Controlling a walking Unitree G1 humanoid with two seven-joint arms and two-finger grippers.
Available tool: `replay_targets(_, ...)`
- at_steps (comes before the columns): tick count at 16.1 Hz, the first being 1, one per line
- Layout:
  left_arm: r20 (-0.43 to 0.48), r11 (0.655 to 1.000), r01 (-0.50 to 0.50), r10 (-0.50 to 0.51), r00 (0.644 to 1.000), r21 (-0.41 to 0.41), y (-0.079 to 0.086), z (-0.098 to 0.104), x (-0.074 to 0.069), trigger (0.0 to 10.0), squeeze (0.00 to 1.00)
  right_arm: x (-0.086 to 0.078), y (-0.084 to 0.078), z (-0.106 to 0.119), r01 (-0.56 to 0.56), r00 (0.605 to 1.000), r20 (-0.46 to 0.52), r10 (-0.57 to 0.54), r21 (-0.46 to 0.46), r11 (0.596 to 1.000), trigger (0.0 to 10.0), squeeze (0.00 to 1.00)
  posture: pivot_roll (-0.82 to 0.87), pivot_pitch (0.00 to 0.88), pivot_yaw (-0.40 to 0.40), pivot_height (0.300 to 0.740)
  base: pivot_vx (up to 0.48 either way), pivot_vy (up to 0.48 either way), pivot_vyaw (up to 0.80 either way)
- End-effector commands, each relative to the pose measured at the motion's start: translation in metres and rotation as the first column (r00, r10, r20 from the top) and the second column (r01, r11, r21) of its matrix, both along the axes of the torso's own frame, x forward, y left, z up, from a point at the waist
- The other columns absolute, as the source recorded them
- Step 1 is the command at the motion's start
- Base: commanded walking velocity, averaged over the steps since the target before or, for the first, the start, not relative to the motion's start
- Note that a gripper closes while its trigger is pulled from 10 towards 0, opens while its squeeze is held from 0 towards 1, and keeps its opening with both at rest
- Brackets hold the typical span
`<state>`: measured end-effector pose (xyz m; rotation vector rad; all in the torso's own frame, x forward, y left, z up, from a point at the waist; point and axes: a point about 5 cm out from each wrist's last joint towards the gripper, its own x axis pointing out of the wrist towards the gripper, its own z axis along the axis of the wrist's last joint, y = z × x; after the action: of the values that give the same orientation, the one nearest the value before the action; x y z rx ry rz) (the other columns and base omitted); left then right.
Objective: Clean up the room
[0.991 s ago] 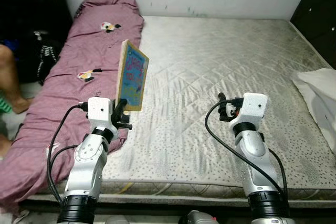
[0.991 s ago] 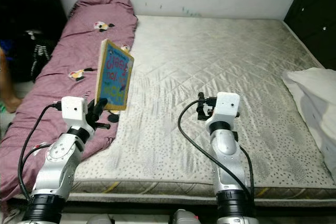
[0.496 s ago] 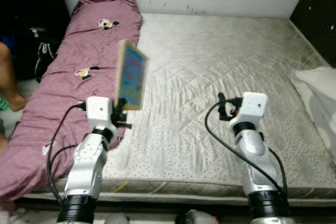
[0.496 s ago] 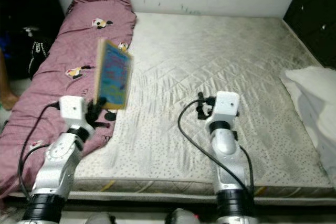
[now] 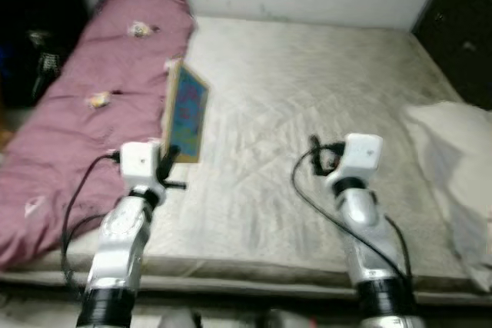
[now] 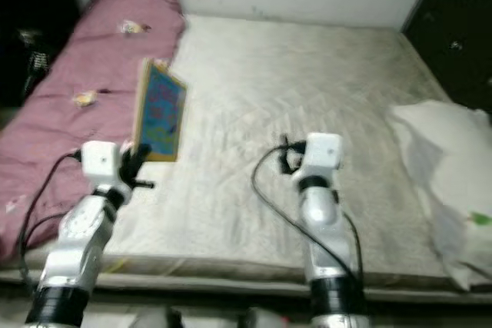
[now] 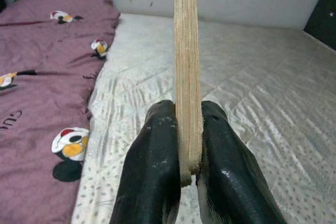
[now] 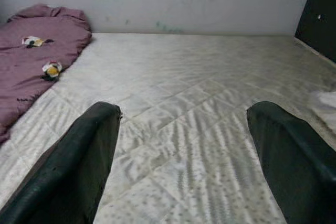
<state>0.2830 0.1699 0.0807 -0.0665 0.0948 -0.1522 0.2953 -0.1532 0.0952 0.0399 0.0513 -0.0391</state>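
your left gripper (image 7: 184, 169) clamped the picture book (image 5: 185, 112) upright by its lower edge, at 10 o'clock above the mattress (image 5: 307, 82), apparently for carrying; your right gripper (image 8: 184, 145) hovered spread, empty.

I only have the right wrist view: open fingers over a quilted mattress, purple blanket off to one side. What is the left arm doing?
Observer: The left gripper is shut on a thin wooden board, held upright on its edge above the mattress.
Operator: Plain wood, or something on it?
Observer: Its face is a colourful blue picture with a wooden frame, blurred in the head views; likely a puzzle board.
Operator: Anything else on the bed besides the blanket?
Observer: A white pillow or bundle of bedding lies at the mattress's right edge. The purple blanket runs along the left side.
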Motion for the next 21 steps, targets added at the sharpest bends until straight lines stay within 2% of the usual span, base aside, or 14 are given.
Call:
replay_targets(1,0.053,1.000,0.016,-0.015,0.998,-0.007,-0.0048,0.0116,0.0043,10.0,0.00,0.0001,-0.0085,0.0019,0.021,1.000,0.003,-0.021,-0.008,1.000,10.0,0.00,-0.01,0.000,-0.022,0.740,0.000,-0.341,0.00)
replay_targets(15,0.055,1.000,0.015,-0.015,0.998,-0.004,-0.0067,0.0120,0.0052,10.0,0.00,-0.0001,-0.0091,0.0014,0.017,1.000,-0.004,-0.017,-0.011,1.000,10.0,0.00,-0.02,0.000,-0.023,0.740,0.000,-0.346,0.00)
replay_targets(17,0.063,1.000,-0.009,0.011,0.998,-0.024,-0.0061,0.0126,0.0059,10.0,0.00,0.0001,-0.0091,0.0012,0.017,1.000,-0.004,-0.018,-0.011,1.000,10.0,0.00,-0.02,0.000,-0.023,0.740,0.000,0.000,0.00)
replay_targets(21,0.056,0.999,0.020,-0.018,0.998,-0.039,-0.0064,0.0124,0.0060,10.0,0.00,0.0000,-0.0089,0.0014,0.019,1.000,-0.002,-0.019,-0.012,1.000,10.0,0.00,-0.02,0.000,-0.022,0.740,0.000,0.000,0.00)
